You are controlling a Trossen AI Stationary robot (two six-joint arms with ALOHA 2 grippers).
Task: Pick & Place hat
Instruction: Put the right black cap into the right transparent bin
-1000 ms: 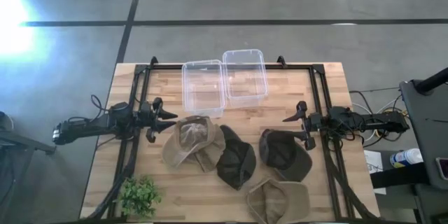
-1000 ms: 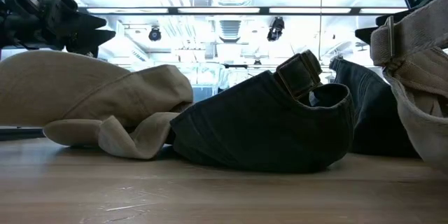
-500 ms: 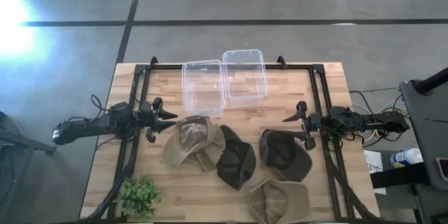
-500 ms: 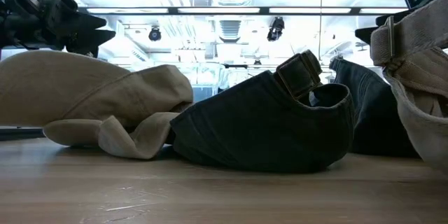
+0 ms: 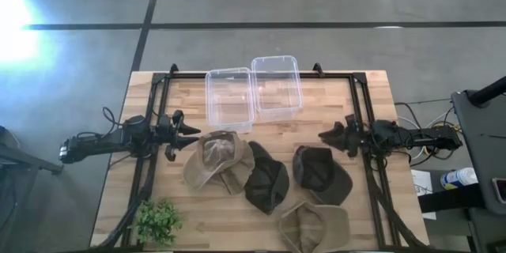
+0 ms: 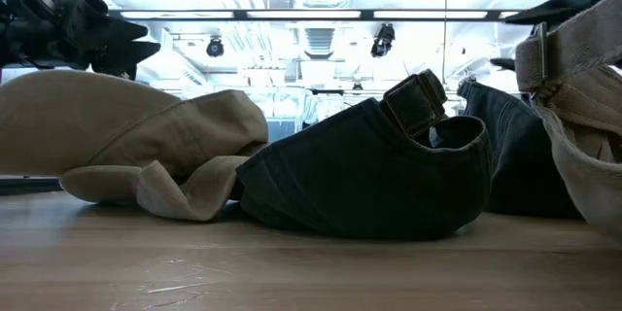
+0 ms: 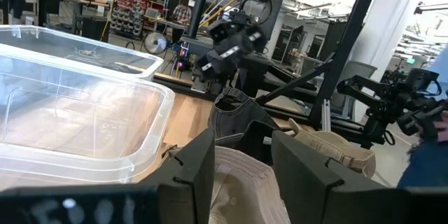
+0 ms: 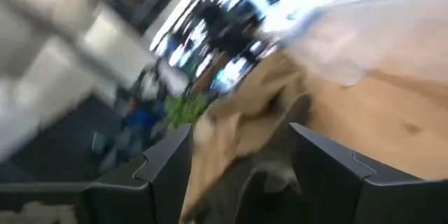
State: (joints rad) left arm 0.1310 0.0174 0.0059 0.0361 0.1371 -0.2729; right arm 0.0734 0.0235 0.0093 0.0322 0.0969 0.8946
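Several hats lie on the wooden table: a tan bucket hat [image 5: 217,160], a dark olive hat [image 5: 266,183] leaning on it, a dark hat [image 5: 320,174] and a tan hat [image 5: 314,225] at the near edge. My left gripper [image 5: 190,132] is open and empty, hovering at the tan bucket hat's far left rim; its wrist view [image 7: 241,175] looks over that hat [image 7: 245,189]. My right gripper [image 5: 326,134] is open and empty, in the air just beyond the dark hat's far edge; its wrist view [image 8: 238,175] is tilted.
Two clear plastic bins [image 5: 229,99] [image 5: 277,87] stand side by side at the table's far middle. A small green plant [image 5: 158,221] stands at the near left corner. Black frame rails [image 5: 150,166] [image 5: 368,166] run along the left and right sides.
My right gripper has rolled about its own long axis, so its fingers no longer spread toward the near and far edges in the high view. It stays open over the far edge of the dark hat. The hats have not moved.
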